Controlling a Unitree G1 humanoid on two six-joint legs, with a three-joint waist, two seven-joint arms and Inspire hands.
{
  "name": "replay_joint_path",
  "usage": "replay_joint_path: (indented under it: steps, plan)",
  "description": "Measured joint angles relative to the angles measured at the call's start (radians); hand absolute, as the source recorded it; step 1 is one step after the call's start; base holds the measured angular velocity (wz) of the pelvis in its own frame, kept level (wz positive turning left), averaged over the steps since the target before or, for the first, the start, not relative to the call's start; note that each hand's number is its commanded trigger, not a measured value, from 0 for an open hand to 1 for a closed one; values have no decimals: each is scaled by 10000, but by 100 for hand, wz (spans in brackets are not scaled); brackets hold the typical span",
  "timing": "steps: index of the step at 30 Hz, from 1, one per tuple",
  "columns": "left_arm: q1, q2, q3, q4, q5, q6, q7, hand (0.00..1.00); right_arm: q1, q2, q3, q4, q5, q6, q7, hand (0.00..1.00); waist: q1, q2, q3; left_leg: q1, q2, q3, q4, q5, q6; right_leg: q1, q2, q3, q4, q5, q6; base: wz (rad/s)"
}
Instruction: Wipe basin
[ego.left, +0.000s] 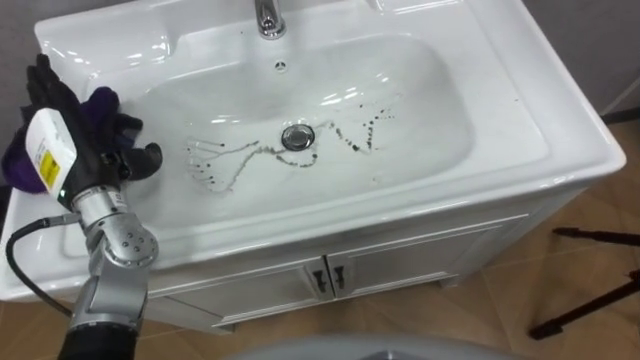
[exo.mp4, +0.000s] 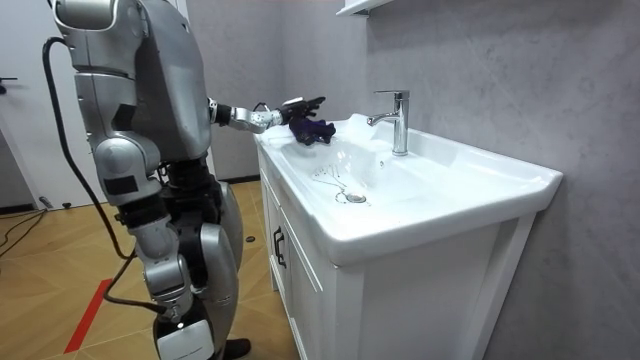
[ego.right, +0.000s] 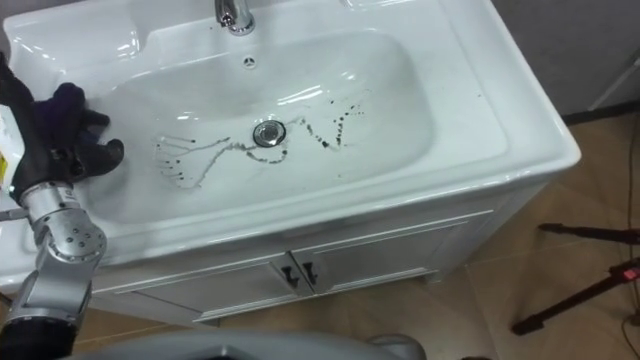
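Note:
The white basin (ego.left: 560, 130) has dark streaks (ego.left: 225, 165) on its bowl, left and right of the drain (ego.left: 297, 136). A chrome tap (ego.left: 268, 18) stands at the back rim. A dark purple cloth (ego.left: 105, 103) lies bunched on the basin's left rim. My left hand (ego.left: 70, 130) rests on top of it, fingers straight and pointing toward the back, thumb stretched out over the bowl's edge. In the room view I stand at the basin's left end, with the left hand (exo.mp4: 290, 104) reaching over the cloth (exo.mp4: 312, 130).
Below the basin is a white cabinet with two doors (ego.left: 330, 280). Black tripod legs (ego.left: 590, 300) stand on the wooden floor at the right. A grey wall runs behind the basin, with a shelf (exo.mp4: 360, 8) above the tap.

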Motion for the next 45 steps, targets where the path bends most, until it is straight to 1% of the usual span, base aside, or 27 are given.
replay_joint_path:
  steps: [5, 7, 9, 12, 14, 16, 19, 22, 27, 34, 38, 45]
  plan:
    - [0, -55, -4, 180, -35, 60, -181, 0, 20, 35, 3, 2, 11, 12, 2, 0, 9, -31, -2, -9, -3, 10, 1, 0, 1, -18, -2, 14, 12, 0, 0, 0]
    - [1, -250, -4, 263, -48, 86, -201, 0, 19, 37, 8, 0, 10, 25, -5, 0, 3, -43, -7, -24, -5, 15, 2, 0, 1, -27, -5, 4, 15, 0, 0, 0]
    - [0, -349, -13, 343, -67, 89, -232, 0, -6, 58, 13, -16, 10, 105, -7, 0, 2, -61, -18, -39, 0, 45, -7, 1, 1, -60, 0, 1, 28, 0, 0, -2]
    - [0, -392, -16, 596, -70, 93, -417, 0, -48, 94, 14, -5, 10, 213, -26, 0, -14, -87, -44, -34, 5, 72, -7, 1, 1, -55, 4, 1, 30, 0, 0, -1]
    - [0, -432, -15, 641, -69, 93, -424, 0, -46, 104, 16, -4, 14, 216, -47, 0, -9, -109, -54, -12, 4, 125, -6, 2, 1, -34, 3, 14, 30, 0, 0, 0]
    - [-18, -439, -3, 663, -303, 83, -440, 0, -81, 116, 17, 11, 59, 209, -100, 0, -13, -147, -81, 8, 5, 145, 1, 4, 4, -16, 3, 90, 30, 0, 0, -2]
    - [-254, -437, -6, 1143, -668, -73, -401, 0, -171, 116, 23, 46, 135, 185, -239, 0, 15, -152, -81, 47, 10, 169, 13, 5, 5, 45, 15, 214, 29, 0, 0, -7]
    - [-351, -436, 25, 1450, -823, -246, -400, 0, -197, 119, 14, 60, 138, 121, -317, 0, 20, -162, -73, 182, 16, 169, -24, 2, 7, 136, 26, 246, 28, 1, -2, -1]
    - [-353, -434, 50, 1457, -1030, -345, -388, 0, -198, 118, -5, 53, 240, 126, -393, 0, 45, -164, -76, 183, 26, 208, -88, 2, 4, 127, 51, 312, -4, 6, -11, -1]
    - [-354, -435, 49, 1482, -1033, -457, -257, 0, -203, 121, 5, 176, 536, 73, -664, 0, 89, -167, -76, 195, 39, 270, -82, 8, -1, 133, 53, 307, -13, 5, -11, 0]
    - [-353, -441, 45, 1484, -1006, -482, -201, 0, -208, 125, -4, 322, 641, -25, -759, 0, 150, -172, -74, 179, 40, 277, -85, 11, -6, 132, 51, 293, 4, 5, -11, 0]
    - [-358, -440, 46, 1488, -820, -503, -167, 0, -211, 179, -33, 387, 673, 14, -921, 0, 178, -238, -68, 160, 19, 143, -9, 7, -3, 130, 47, 227, -8, 5, -11, 1]
